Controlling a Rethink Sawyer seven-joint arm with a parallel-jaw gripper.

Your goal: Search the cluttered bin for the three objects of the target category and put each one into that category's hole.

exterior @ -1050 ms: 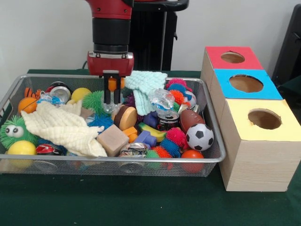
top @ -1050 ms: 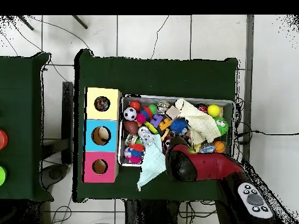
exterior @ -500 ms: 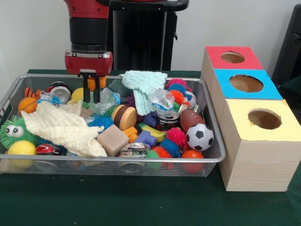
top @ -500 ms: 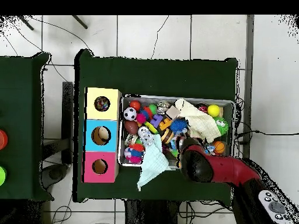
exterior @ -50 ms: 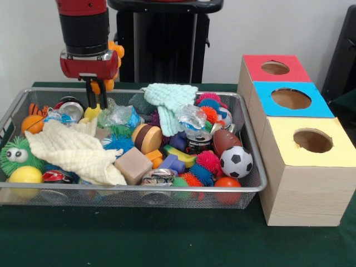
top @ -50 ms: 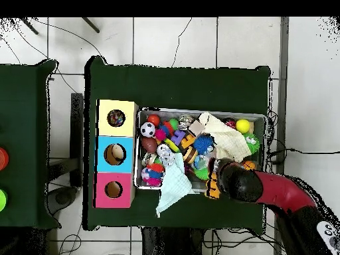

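As it hangs upright, nothing in hand

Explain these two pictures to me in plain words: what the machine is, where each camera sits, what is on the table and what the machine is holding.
The machine is a red and black robot arm. One picture looks at it from across the table, the other straight down from above. On the green table stands a wire basket full of balls, cloths, cans and blocks. Beside it are three wooden boxes with red, blue and yellow tops, each with a round hole. The arm's hand hangs over the basket's back corner. Something orange shows behind it; it is part of the hand, not something held.
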